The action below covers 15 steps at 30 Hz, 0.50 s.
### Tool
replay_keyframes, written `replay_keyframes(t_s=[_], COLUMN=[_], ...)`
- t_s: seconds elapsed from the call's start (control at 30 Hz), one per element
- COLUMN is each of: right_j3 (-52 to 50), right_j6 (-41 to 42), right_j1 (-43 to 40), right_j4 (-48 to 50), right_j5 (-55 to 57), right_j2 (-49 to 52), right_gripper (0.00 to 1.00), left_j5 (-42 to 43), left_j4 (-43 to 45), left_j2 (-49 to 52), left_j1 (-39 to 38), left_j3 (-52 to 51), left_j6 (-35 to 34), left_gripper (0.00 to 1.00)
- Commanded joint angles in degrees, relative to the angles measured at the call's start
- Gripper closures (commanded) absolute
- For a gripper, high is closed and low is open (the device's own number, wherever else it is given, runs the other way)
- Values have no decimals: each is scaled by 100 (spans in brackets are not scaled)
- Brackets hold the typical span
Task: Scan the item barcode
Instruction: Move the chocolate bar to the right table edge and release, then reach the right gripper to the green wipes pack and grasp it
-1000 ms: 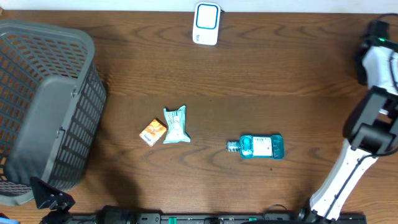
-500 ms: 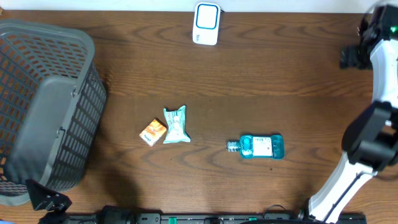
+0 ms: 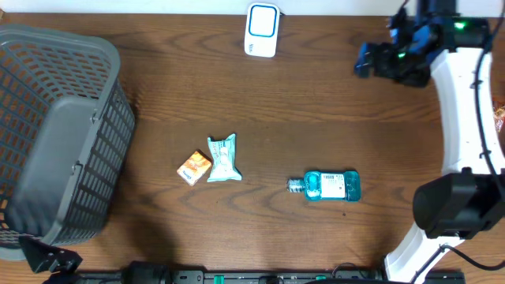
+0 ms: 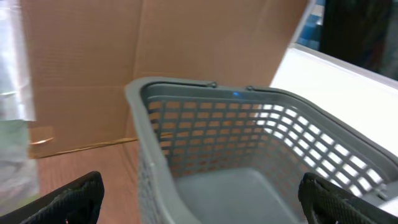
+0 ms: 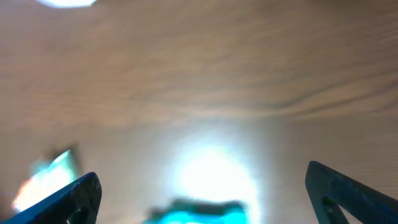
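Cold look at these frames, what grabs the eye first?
The big grey slatted plastic basket fills the left end of the dark wooden table. A teal clear plastic bottle lies on its side right of centre. The right hand hangs open over the far right part.

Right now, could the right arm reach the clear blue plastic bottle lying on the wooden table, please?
Probably yes: the right gripper hangs open above the bare wooden table, and nothing stands between it and the clear blue plastic bottle, which lies alone.
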Motion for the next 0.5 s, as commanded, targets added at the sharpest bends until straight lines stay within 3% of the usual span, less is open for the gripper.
replay_keyframes(t_s=[0.0, 0.2, 0.47], right_j3=[-122, -717, -1762], right_j6=[433, 684, 1386], right_j1=[726, 2087, 4120], right_j4=[-44, 525, 2166], right_j5=[-1220, -826, 1342], right_j2=[55, 79, 446], right_gripper=[1, 1, 2], left_j5=[-197, -197, -197], left_j4=[11, 13, 17], left_j2=[-9, -9, -9], left_j1=[240, 424, 424], left_j3=[-35, -35, -35], left_j6=[44, 24, 24], left_gripper=[0, 0, 0])
